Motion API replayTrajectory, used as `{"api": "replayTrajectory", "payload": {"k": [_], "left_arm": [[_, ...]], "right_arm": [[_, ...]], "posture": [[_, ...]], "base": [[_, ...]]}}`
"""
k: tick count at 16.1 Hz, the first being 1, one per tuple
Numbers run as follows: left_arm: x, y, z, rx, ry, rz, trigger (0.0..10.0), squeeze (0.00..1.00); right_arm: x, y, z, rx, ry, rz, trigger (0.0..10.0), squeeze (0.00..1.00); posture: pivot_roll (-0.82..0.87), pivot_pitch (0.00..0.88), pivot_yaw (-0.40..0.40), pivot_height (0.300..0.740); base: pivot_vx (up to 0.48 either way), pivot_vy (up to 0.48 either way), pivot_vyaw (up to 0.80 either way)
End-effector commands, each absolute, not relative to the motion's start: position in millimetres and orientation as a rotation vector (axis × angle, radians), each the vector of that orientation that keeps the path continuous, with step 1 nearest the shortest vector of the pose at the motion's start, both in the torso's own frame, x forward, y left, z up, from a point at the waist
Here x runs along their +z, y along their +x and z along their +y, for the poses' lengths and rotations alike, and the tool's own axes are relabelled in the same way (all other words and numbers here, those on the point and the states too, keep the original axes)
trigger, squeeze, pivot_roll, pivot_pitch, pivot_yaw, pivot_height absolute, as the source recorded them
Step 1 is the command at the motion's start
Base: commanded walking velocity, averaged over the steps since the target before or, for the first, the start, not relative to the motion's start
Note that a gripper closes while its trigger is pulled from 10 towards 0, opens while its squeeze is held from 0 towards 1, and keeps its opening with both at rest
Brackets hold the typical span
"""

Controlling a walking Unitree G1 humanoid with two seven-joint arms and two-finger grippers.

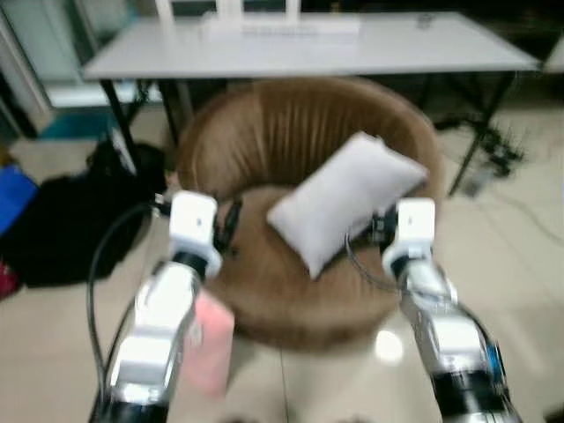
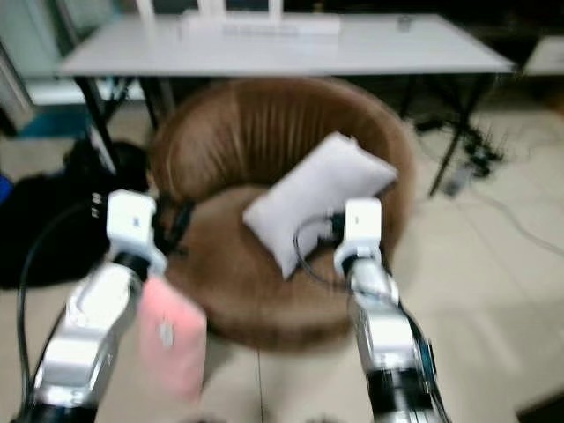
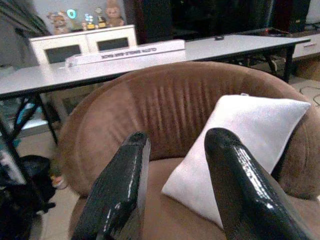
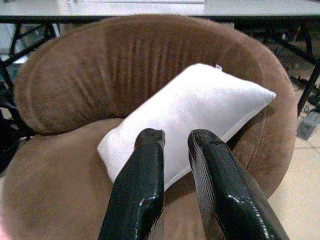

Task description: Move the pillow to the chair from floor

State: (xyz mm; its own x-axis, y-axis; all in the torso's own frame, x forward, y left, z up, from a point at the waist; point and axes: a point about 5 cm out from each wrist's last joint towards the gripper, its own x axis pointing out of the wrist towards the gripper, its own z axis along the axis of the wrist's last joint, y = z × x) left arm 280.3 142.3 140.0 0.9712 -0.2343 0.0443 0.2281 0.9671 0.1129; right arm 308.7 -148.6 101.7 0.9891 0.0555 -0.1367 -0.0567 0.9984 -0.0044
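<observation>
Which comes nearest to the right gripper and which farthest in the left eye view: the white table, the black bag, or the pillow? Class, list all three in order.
Measured from the right gripper:
1. Pillow, lying tilted on the brown chair, right beside the gripper.
2. White table, behind the chair.
3. Black bag, on the floor at the robot's far left.

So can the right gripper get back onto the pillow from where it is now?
Probably yes. The right gripper sits just in front of the white pillow, which leans in the brown chair, fingers slightly apart and aimed at it. Nothing lies between them.
</observation>
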Motion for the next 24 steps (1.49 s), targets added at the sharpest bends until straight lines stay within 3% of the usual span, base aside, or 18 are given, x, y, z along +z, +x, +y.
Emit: {"api": "replayTrajectory", "payload": {"k": [1,10,15,24], "left_arm": [[140,280,141,-0.233,0.105,-0.056,10.0,0.0],[136,277,146,-0.229,0.133,-0.037,10.0,0.0],[119,273,153,-0.23,0.126,0.015,10.0,0.0],[112,267,169,-0.175,0.132,0.005,10.0,0.0]], "right_arm": [[104,310,-149,0.058,-0.002,0.129,10.0,0.0],[99,311,-151,0.053,-0.004,0.17,10.0,0.0],[86,304,-166,0.019,-0.03,0.215,10.0,0.0],[81,302,-169,0.005,-0.014,0.209,10.0,0.0]], "posture": [[0.04,0.0,0.037,0.74],[0.05,0.0,0.025,0.74],[0.04,0.0,0.037,0.74],[0.04,0.0,0.025,0.74]], "base": [[-0.326,0.0,0.0],[-0.035,0.0,0.0],[0.0,0.296,-0.5],[0.0,0.345,-0.57]]}}
